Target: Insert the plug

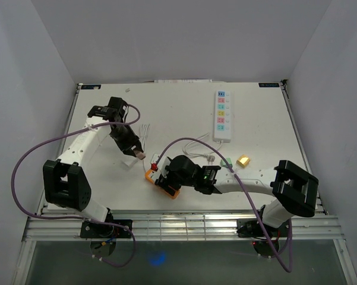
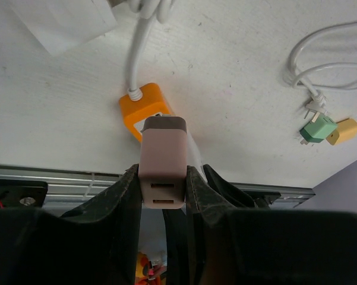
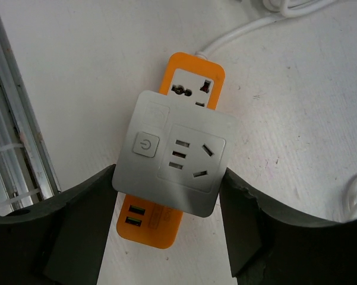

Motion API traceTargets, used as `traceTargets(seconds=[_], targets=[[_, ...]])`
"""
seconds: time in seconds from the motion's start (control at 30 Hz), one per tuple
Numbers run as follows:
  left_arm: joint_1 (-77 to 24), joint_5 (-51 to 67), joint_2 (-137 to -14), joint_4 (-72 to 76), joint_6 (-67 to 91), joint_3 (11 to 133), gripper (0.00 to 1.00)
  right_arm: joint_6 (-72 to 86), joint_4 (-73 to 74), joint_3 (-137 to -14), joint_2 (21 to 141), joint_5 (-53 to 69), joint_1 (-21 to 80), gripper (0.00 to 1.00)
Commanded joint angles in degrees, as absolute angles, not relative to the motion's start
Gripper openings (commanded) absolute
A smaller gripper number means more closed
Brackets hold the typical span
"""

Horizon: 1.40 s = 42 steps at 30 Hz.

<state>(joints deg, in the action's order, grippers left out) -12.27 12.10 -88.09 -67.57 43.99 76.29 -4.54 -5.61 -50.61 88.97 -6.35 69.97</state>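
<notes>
The left pincer (image 2: 163, 187) is gripping a smooth, pink, box-shaped plug (image 2: 161, 154) near the grey plastic socket block (image 3: 177, 148), which the right pincer (image 3: 168, 190) is clamping above the matte white surface (image 1: 178, 113); plain pale walls (image 1: 166, 35) are enclosing it.

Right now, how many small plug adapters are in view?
3: pink adapter in the left gripper; green adapter and yellow adapter side by side on the table. Others may be hidden.

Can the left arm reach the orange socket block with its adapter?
Probably yes: the orange socket block lies just ahead of the left gripper, with the right gripper holding a grey block over its middle.
</notes>
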Motion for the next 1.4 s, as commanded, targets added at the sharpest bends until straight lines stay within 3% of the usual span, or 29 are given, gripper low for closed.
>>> traceTargets(seconds=[0.0, 0.37, 0.87, 1.37], targets=[[-13.97, 13.89, -83.85, -68.55, 49.91, 76.29, 0.0, -11.16, -9.92, -48.35, 86.75, 2.98, 69.87, 0.52], [-17.67, 12.75, -85.78, -73.21, 56.59, 77.17, 0.0, -11.43, -15.2, -44.3, 87.01, 2.73, 68.47, 0.53], [-17.84, 12.39, -81.65, -74.79, 64.24, 72.86, 0.0, -7.91, -18.63, -45.61, 90.08, -6.67, 68.38, 0.47], [-18.02, 10.9, -82.44, -75.67, 67.5, 72.51, 0.0, -8.96, -20.92, -47.2, 93.25, -6.33, 68.38, 0.5]])
